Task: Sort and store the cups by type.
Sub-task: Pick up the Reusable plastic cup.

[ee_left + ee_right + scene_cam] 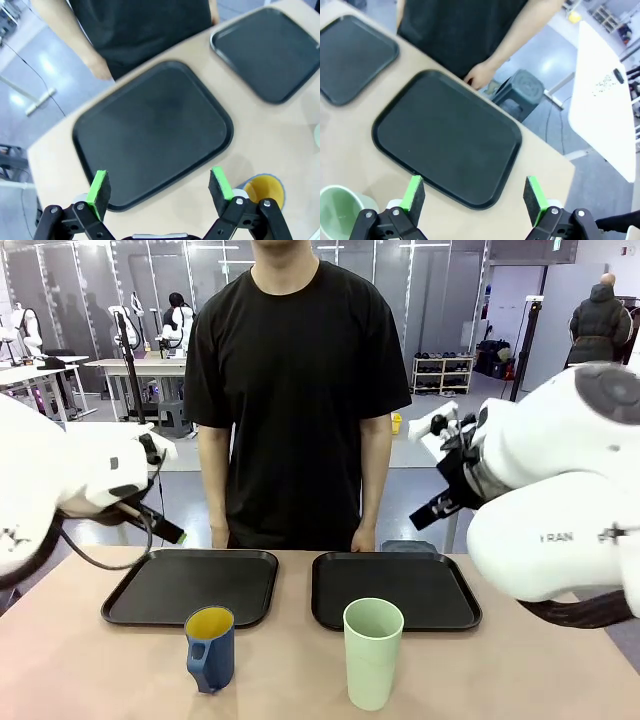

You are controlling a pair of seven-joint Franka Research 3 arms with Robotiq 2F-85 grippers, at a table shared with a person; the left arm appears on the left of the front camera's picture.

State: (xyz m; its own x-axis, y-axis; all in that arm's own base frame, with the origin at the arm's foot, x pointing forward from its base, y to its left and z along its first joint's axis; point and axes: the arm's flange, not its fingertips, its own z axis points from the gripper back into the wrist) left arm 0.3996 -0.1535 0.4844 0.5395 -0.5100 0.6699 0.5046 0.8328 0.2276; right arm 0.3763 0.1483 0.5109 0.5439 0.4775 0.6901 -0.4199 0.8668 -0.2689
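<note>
Left wrist view: left gripper [158, 176] spread fully wide, gripping nothing, poised over the near rim of the left tray [150, 125]; blue mug [265, 190] upright on the bench [260, 135], just beside one finger. Right wrist view: right gripper [472, 187] equally wide, empty, above the near rim of the right tray [445, 135]; green tumbler [337, 210] off to one side. Front view: open bench between the two cups by the near edge, both arms raised at the sides, person [300, 390] standing at the far edge.
</note>
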